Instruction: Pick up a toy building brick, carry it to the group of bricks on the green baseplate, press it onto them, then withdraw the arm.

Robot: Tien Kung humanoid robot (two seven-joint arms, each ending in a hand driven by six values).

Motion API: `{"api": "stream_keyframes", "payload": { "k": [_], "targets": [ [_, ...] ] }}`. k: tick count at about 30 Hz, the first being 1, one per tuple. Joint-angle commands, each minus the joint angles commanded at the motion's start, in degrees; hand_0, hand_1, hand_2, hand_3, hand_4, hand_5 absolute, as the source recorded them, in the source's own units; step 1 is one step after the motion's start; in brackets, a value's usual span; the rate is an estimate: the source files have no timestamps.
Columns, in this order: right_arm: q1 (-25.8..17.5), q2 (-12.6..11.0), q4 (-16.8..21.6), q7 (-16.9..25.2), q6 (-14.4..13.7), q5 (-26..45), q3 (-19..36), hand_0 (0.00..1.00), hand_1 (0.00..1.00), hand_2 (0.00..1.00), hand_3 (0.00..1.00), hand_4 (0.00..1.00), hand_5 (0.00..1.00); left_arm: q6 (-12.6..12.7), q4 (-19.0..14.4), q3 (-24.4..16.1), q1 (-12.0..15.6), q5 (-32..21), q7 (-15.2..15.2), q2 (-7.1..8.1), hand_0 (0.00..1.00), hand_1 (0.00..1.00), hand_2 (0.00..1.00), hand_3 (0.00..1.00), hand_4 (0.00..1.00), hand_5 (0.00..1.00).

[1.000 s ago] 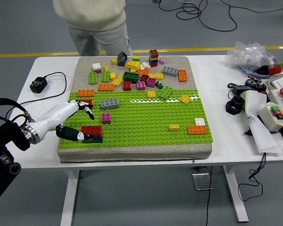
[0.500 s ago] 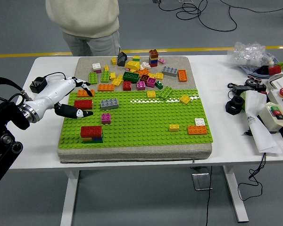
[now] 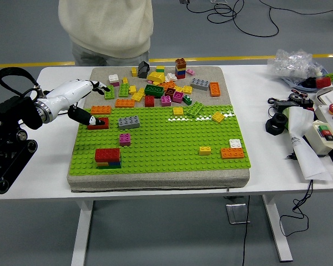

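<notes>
The left hand (image 3: 84, 102) hangs over the baseplate's (image 3: 172, 141) upper-left corner, fingers spread and holding nothing. Its dark thumb tip points down beside a red brick (image 3: 99, 123), while the white fingers (image 3: 100, 86) stretch toward the loose heap. That spread looks like the opening for a fresh pick, and the red brick is the nearest candidate; whether the thumb touches it I cannot tell.

The stack (image 3: 108, 157), a red brick on thinner coloured layers, sits near the plate's front-left corner, at about 6 o'clock from the hand and well apart from it. It is kept low on the plate, probably so the arm can press down on it without crossing the heap.

The heap (image 3: 161, 88) lies on the grey pad (image 3: 211, 75) beyond the plate's far edge, at roughly 2 o'clock from the hand, within one arm's reach. Single bricks dot the plate: grey (image 3: 129, 122) at 3 o'clock of the red one, pink (image 3: 125, 139) below it, orange (image 3: 100, 110) just above.

A person (image 3: 105, 27) stands at the far side, hands out of sight. The right hand is not in view.
</notes>
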Motion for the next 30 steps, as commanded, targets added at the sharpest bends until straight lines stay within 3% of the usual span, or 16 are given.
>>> {"api": "stream_keyframes", "payload": {
  "k": [10, 22, 30],
  "targets": [
    [0.51, -0.14, 0.00, -0.08, 0.08, -0.10, -0.27, 0.766, 0.714, 0.766, 0.766, 0.964, 0.701, 1.86, 10.94, 3.30, -5.57, 1.76, -1.17, -2.56, 0.859, 0.779, 0.756, 0.835, 0.971, 0.086],
    [0.75, -0.22, 0.00, -0.13, 0.21, -0.55, -0.72, 0.767, 0.713, 0.766, 0.767, 0.966, 0.702, 2.45, 23.30, 6.65, -9.12, -0.75, -2.45, -5.10, 0.848, 0.768, 0.696, 0.813, 0.922, 0.055],
    [0.92, -0.34, 0.00, -0.21, 0.31, -0.90, -0.89, 0.767, 0.714, 0.766, 0.766, 0.965, 0.702, 3.01, 29.30, 8.55, -10.78, -3.50, -2.97, -6.55, 0.843, 0.763, 0.669, 0.806, 0.897, 0.040]
  ]
}}
